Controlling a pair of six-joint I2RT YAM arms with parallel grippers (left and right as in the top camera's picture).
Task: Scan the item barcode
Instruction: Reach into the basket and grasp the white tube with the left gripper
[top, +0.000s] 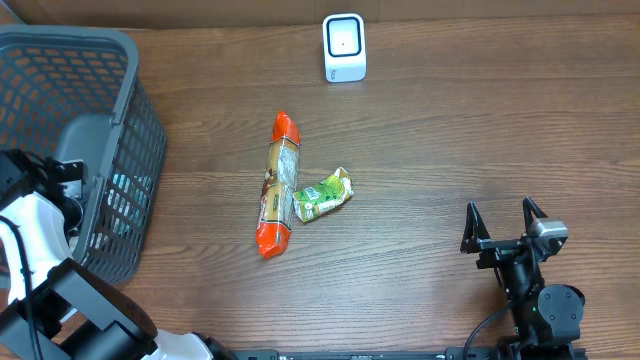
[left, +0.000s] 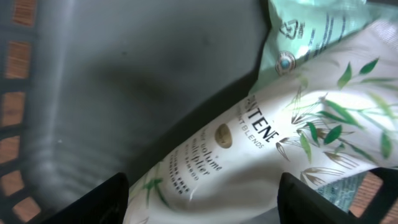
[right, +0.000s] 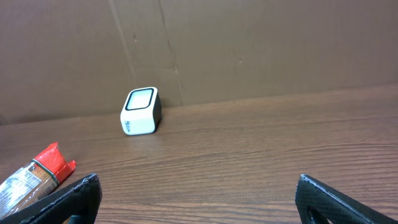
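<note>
Lying in grey basket (left: 124, 81) — white Pantene pouch (left: 267, 155), green leaf print, crumpled.

Grey plastic mesh basket (top: 150, 140): one
White box scanner (top: 344, 47): one
Packets I count: four, namely orange-ended clear tube (top: 278, 185), green pouch (top: 323, 194), white leaf-print sachet (left: 280, 143), pale green packet (left: 311, 31)

Matt wood-grain table (top: 450, 130); plastic mesh basket (top: 70, 40); glossy, perhaps plastic, pouch (left: 261, 143).

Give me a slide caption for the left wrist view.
Left gripper straddling a Pantene pouch inside the grey basket.
</note>
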